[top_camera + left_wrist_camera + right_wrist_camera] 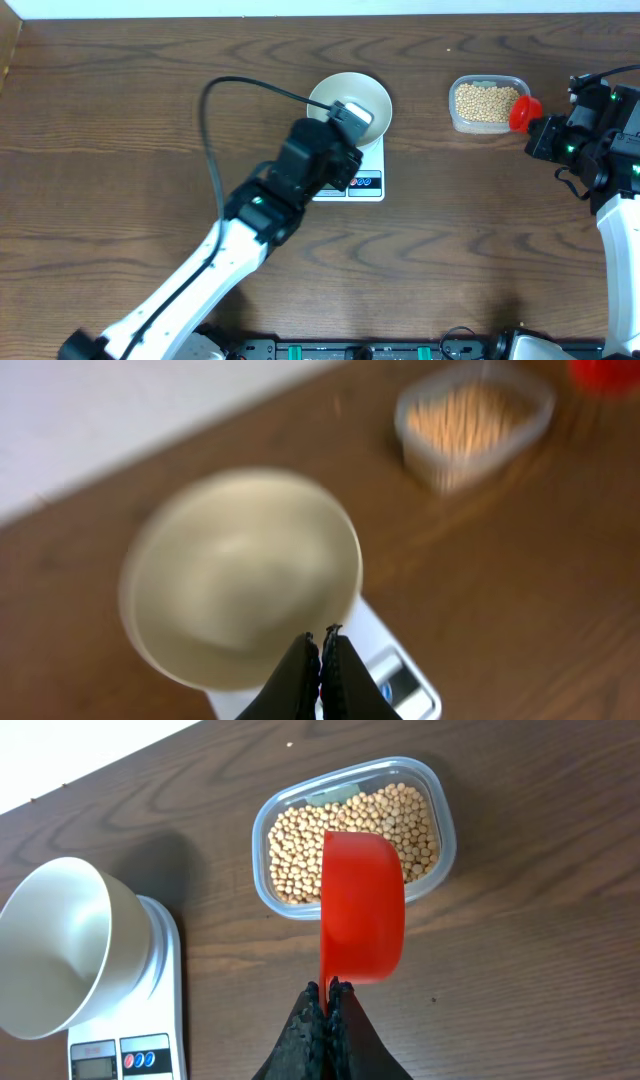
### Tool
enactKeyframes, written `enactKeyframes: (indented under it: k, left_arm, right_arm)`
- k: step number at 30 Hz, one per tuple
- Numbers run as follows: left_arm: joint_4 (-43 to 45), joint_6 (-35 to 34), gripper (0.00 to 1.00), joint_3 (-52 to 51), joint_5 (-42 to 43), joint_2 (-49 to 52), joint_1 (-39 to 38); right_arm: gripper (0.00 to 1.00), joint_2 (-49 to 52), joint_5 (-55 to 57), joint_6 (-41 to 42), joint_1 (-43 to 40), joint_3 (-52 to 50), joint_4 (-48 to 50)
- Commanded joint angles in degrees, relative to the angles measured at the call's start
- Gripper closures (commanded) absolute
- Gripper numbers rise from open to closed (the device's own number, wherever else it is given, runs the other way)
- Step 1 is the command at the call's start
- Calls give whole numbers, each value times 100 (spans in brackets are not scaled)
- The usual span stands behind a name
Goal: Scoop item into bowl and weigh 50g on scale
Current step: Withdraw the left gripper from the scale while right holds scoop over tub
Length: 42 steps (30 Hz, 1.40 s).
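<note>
The scale (366, 178) sits near the middle of the table's far edge, display and buttons facing the near edge. The bowl (352, 96) stands on it, overhanging the scale's far side. No beans show in the part of the bowl visible from the right wrist.

The left arm reaches in from the near-left corner and hangs over the scale and the bowl's near rim. In its wrist view the left gripper (320, 648) has its fingers pressed together, above the spot where the bowl meets the scale. That view is blurred.

The beans (300, 850) lie in a clear tub (487, 124) toward the far-right corner, well apart from the scale.

The right gripper (326, 992), by the right edge, pinches the handle of a red scoop (362, 905). The scoop's cup hangs at the tub's right end, over its rim. I cannot tell whether the scoop holds any beans.
</note>
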Motion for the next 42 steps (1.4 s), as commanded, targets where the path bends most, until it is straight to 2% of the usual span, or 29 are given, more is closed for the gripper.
enactKeyframes:
  k: [1, 13, 18, 24, 27, 36, 42]
  left_arm:
    - [13, -24, 93, -7, -57, -179, 256]
    - [227, 68, 92, -7, -76, -61, 614]
    - [170, -334, 92, -7, -52, -61, 1285]
    - [-411, -334, 93, -7, 1200, -61, 2551]
    - [-503, -332, 92, -7, 1325, -61, 2820]
    - [-678, -332, 92, -7, 1327, -61, 2828]
    - [-1067, -240, 92, -7, 2186, -61, 2638]
  right_arm:
    - [99, -13, 7, -55, -35, 22, 59]
    - [99, 245, 4, 66, -35, 22, 136]
    - [99, 245, 0, 179, 13, 24, 127]
    - [99, 245, 133, 225, 334, 280, -2]
    - [99, 264, 782, 197, 509, 833, -479]
    - [99, 894, 1333, -153, 599, 2286, -1567]
    - [99, 1480, 1331, -210, 599, 2643, -1731]
